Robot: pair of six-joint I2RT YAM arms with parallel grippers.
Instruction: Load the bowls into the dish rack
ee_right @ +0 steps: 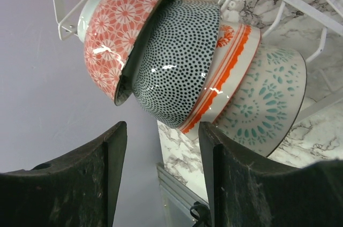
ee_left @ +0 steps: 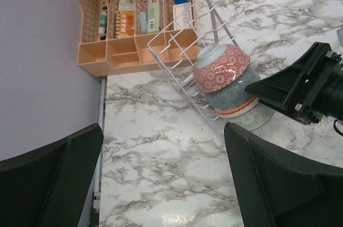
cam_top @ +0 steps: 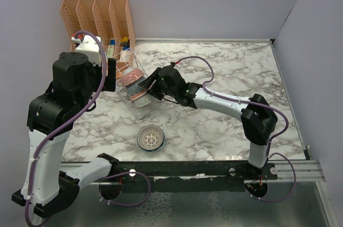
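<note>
Bowls, four of them, nest on edge in the dish rack (ee_left: 182,88), left of centre in the overhead view: a red floral bowl (ee_right: 115,39), a dark dotted bowl (ee_right: 177,61), a red-rimmed bowl (ee_right: 225,77) and a green leaf-patterned bowl (ee_right: 262,98). A fifth, the white lattice bowl (cam_top: 150,137), sits alone on the marble table (cam_top: 225,66), lower centre.

The right gripper (ee_right: 161,130) hovers just beside the stack, fingers parted and empty. The left gripper (ee_left: 163,130) is spread wide, holding nothing.

The rack looks tilted rather than flat. A nudge from the close right gripper could tip it or slide the packed bowls out.

The rack's footing is hidden behind the bowls and arm. Whether the right fingers touch a bowl cannot be told. An orange organizer (cam_top: 96,15) sits upper left.
</note>
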